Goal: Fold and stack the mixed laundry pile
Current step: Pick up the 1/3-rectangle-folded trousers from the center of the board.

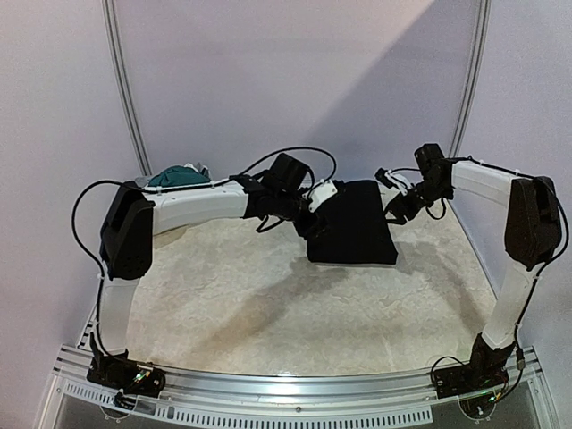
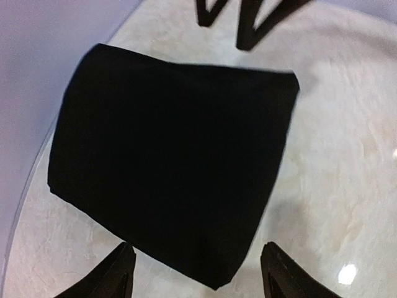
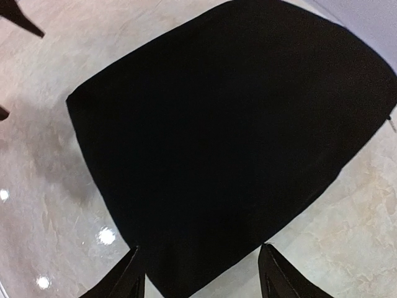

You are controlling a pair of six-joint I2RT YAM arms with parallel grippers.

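The black trousers (image 1: 351, 223) are sitting folded into a tidy block at the far middle of the tabletop (image 1: 295, 313). The left claw (image 2: 197, 245) is hanging at the block's left edge and the right claw (image 3: 200, 247) at its right. Both are spread wide open and gripping nothing, with a corner of the fabric showing between each pair of fingers.

Here's what I'm worrying about. If either claw is pinching down from here, it's probably catching only the top layer, and lifting that would peel the fold open. The tabletop is looking pretty glossy, so a sideways nudge could also be sliding the whole block around. And if only one side is pulling, I'm guessing the block twists out of square.

The teal shorts (image 1: 177, 177) are bunched up at the far left, tucked behind the left arm. Reaching for them could mean swinging back across the block and clipping it.
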